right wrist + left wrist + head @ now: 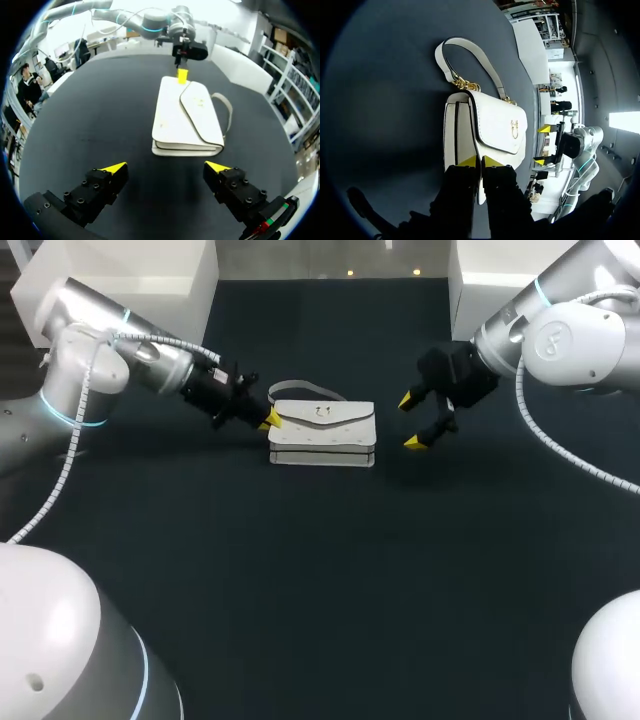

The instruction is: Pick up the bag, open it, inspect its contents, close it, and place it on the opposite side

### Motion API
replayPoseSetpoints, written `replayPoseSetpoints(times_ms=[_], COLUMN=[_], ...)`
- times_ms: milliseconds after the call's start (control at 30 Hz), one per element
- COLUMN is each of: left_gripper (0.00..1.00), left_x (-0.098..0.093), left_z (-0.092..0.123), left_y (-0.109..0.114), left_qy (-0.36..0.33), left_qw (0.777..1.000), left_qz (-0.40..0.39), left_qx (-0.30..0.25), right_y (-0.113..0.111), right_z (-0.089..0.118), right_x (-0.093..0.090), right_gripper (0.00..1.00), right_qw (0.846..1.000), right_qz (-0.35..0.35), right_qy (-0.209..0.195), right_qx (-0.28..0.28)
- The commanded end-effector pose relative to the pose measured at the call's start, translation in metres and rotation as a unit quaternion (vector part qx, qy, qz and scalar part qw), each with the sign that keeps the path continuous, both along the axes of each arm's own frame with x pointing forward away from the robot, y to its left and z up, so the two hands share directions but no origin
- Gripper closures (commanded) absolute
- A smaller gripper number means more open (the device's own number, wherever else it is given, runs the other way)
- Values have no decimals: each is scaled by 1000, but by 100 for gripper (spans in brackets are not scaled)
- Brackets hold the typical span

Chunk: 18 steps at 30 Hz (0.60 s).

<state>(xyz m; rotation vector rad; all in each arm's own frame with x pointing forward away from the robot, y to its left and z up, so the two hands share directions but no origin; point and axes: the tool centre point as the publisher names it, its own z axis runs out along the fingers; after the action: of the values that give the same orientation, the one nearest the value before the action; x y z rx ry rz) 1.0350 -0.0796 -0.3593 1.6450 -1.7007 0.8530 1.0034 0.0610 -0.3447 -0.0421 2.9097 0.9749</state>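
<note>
The left gripper, pinched shut on the bag body's end, should lift gently without creasing it. The white handbag lies flat toward the table's far edge. The right gripper, spread open beside the other end, could steady the body.

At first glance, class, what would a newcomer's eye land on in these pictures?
A white handbag lies flap-shut on the dark table. The left gripper pinches one end of it, while the right gripper hangs wide open just off the other end.
</note>
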Motion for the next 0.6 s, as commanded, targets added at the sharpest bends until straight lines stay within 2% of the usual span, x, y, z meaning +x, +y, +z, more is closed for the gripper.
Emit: replayPoseSetpoints(times_ms=[33,167,200,233,267,300,333,600], left_gripper=[100,100,95,74,38,25,0,0], left_x=[1,5,6,6,6,7,7,9], left_z=[-5,-4,-3,-2,0,3,6,37], left_y=[-5,-6,-5,-4,-2,0,2,25], left_qy=[-2,-3,-4,-5,-6,-11,-13,-42], left_qw=[1000,1000,1000,1000,1000,1000,1000,999], left_qz=[3,5,5,6,6,8,8,-11], left_qx=[-1,0,0,0,-1,0,-1,1], right_y=[0,0,0,0,0,0,0,0], right_z=[-1,-1,-1,-1,-1,-1,-1,-1], right_x=[1,1,1,1,1,1,1,1], right_gripper=[0,0,0,0,0,0,0,0], right_qw=[1000,1000,1000,1000,1000,1000,1000,1000], right_qz=[0,0,0,0,0,0,0,0], right_qy=[0,0,0,0,0,0,0,0], right_qx=[0,0,0,0,0,0,0,0])
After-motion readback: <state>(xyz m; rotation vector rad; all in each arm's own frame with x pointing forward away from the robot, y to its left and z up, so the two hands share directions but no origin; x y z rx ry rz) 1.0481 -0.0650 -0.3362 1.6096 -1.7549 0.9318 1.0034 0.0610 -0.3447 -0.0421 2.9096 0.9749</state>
